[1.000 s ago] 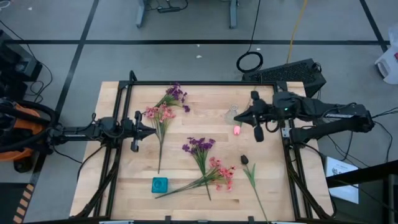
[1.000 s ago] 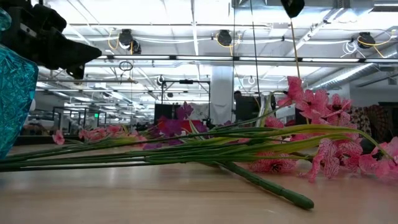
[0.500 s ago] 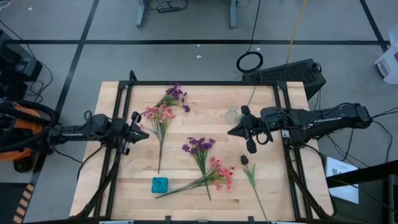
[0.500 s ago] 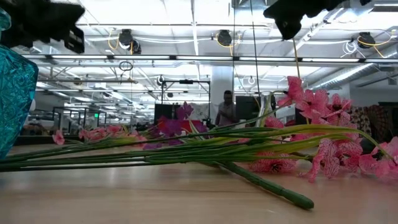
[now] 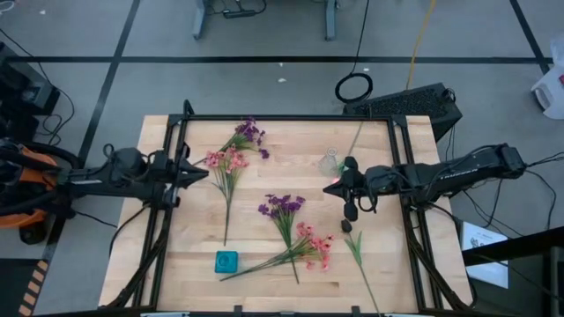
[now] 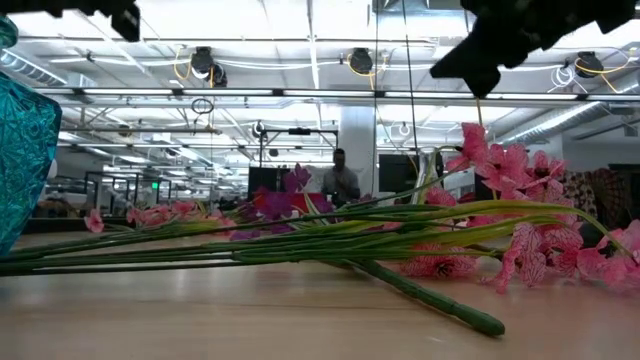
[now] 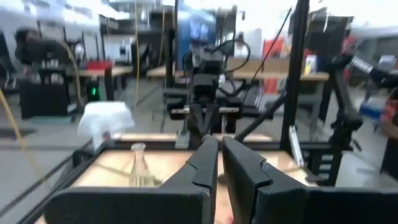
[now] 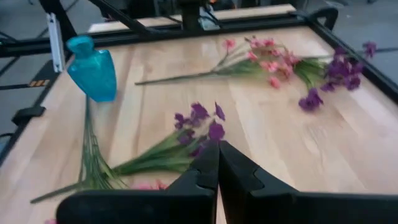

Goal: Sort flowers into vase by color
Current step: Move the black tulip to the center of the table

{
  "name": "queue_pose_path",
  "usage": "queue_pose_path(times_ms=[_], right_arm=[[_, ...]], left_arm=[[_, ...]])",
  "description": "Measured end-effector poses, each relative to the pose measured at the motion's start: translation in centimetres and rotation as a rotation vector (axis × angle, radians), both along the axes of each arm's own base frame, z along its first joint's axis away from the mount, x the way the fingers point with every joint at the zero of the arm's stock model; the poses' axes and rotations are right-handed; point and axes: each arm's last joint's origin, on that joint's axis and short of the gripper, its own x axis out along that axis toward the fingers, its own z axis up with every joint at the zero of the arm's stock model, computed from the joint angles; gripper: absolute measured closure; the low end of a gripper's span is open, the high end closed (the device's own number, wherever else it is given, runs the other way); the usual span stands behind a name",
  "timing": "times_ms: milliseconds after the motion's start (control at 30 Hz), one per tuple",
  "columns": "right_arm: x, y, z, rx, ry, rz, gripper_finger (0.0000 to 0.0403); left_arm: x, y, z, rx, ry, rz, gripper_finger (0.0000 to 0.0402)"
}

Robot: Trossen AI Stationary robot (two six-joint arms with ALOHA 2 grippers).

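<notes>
The flower sprays, pink (image 5: 226, 161) and purple (image 5: 249, 132) at the far side and purple (image 5: 282, 205) and pink (image 5: 314, 246) nearer the teal vase (image 5: 226, 261), all lie flat on the table (image 5: 379, 291). The pink bud seen at the right gripper (image 5: 327, 186) a second ago still shows. That gripper, fingers pressed together and empty, sits lower beside the clear vase (image 5: 330, 161), and the left gripper (image 5: 204, 173), fingers a narrow slit apart and empty, has drawn back toward its table edge. So probably the bud and the sprays are yet to be sorted.

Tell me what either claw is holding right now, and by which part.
Nothing. The right claw is shut and empty above the table; the left claw, nearly closed, grips nothing near the pink spray.
</notes>
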Motion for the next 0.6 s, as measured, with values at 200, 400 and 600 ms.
queue_pose_path(times_ms=[200, 400, 600], right_arm=[[-0.3, 0.3, -2.1, 0.006, -0.034, 0.016, 0.0403], [-1.2, 0.2, -5.0, 0.044, -0.050, 0.001, 0.0403], [-2.3, 0.0, -7.5, 0.133, -0.099, -0.031, 0.0403]], left_arm=[[2.2, 0.0, 2.3, 0.008, 0.175, -0.018, 0.0369], [4.1, -0.2, 4.4, 0.024, 0.220, -0.079, 0.0369], [4.4, -0.2, 7.3, 0.040, 0.252, -0.079, 0.0369]])
